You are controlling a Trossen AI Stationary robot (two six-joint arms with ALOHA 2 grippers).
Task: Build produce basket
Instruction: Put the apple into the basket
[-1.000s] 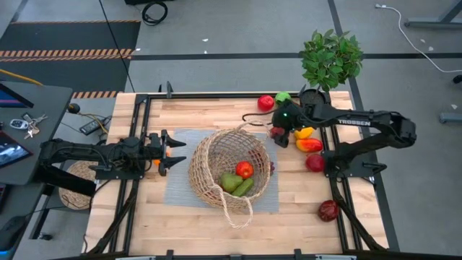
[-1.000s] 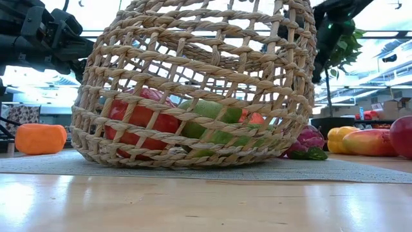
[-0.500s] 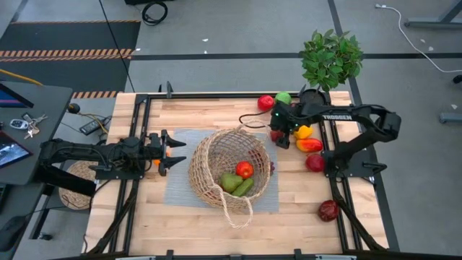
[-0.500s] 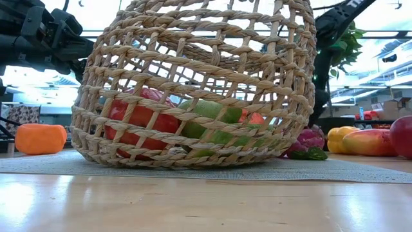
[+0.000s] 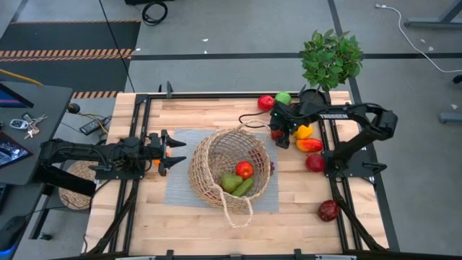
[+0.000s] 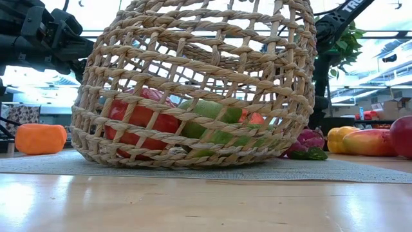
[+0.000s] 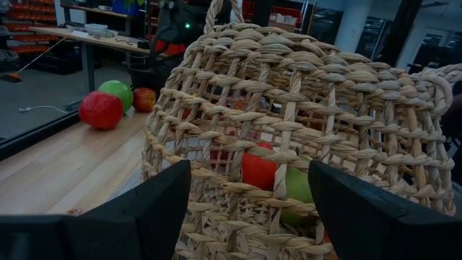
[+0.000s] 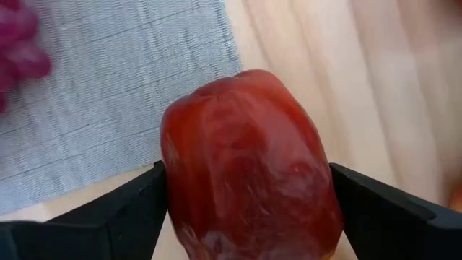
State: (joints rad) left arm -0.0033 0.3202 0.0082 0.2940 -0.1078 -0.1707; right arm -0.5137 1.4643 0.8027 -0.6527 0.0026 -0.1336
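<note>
The wicker basket (image 5: pixel 231 170) rests on a grey mat (image 5: pixel 180 189) at mid-table and holds a red piece (image 5: pixel 245 170) and green pieces (image 5: pixel 237 184). My right gripper (image 5: pixel 281 130) points down over a dark red pepper (image 8: pixel 245 166), which lies on the wood at the mat's far right corner. The gripper's fingers stand close on either side of the pepper. My left gripper (image 5: pixel 177 152) waits open and level just left of the basket (image 7: pixel 303 108). My right gripper comes at the pepper from above, with one finger (image 8: pixel 137 206) beside each of two opposite flanks (image 8: pixel 177 180). I cannot tell whether the fingers touch it. The pepper lies on the table.
Loose produce lies around the right arm: a red apple (image 5: pixel 266 102), a green apple (image 5: pixel 283 97), a yellow pepper (image 5: pixel 304 132), a red-orange mango (image 5: pixel 310 144) and dark red pieces (image 5: pixel 315 162) (image 5: pixel 328 210). Purple grapes (image 6: pixel 309 140) lie right of the basket. A potted plant (image 5: pixel 330 58) stands far right.
My right gripper has come down, tipping steeper, and moved a little toward the table's left and near edges, onto the dark red pepper. The basket and the produce have stayed where they were.
</note>
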